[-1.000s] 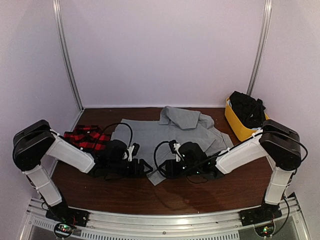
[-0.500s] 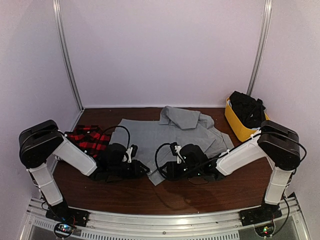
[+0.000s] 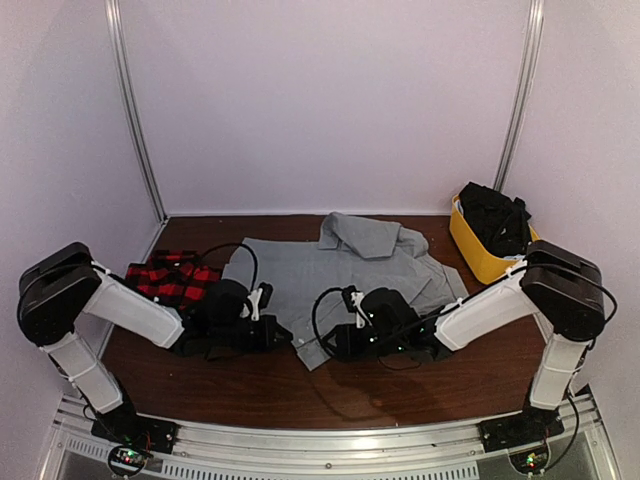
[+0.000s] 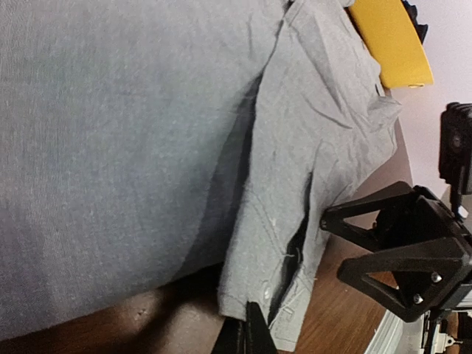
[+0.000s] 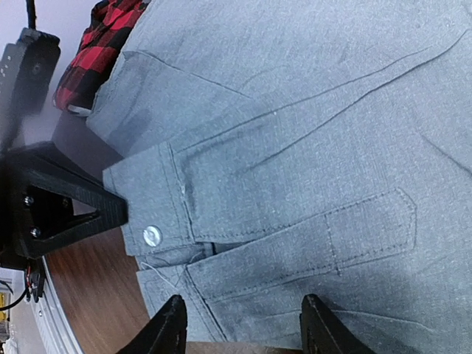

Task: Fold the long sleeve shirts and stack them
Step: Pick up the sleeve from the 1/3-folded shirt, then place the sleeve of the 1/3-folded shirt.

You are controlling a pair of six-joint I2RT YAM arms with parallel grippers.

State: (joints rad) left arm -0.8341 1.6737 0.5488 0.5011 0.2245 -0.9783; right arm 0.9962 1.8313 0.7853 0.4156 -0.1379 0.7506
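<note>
The grey long sleeve shirt [image 3: 330, 268] lies spread across the middle of the table, its collar toward the right. One sleeve runs forward and ends in a buttoned cuff [image 4: 284, 295] near the front. My left gripper [image 4: 247, 333] is shut on the edge of that cuff. My right gripper [image 5: 243, 324] stands open over the same cuff [image 5: 158, 199] from the other side, both fingertips at the right-hand edge of the sleeve, nothing pinched. The red-and-black plaid shirt [image 3: 168, 280] sits bunched at the left, behind my left arm.
A yellow bin [image 3: 478, 250] with dark cloth in it stands at the back right. The two grippers [image 3: 305, 340] face each other a few centimetres apart at the table's middle front. Bare brown wood [image 3: 400, 385] runs along the near edge.
My left gripper has gone from open to shut on the cuff edge, and the left arm shifted slightly left. The right gripper has stayed open in the same place.
</note>
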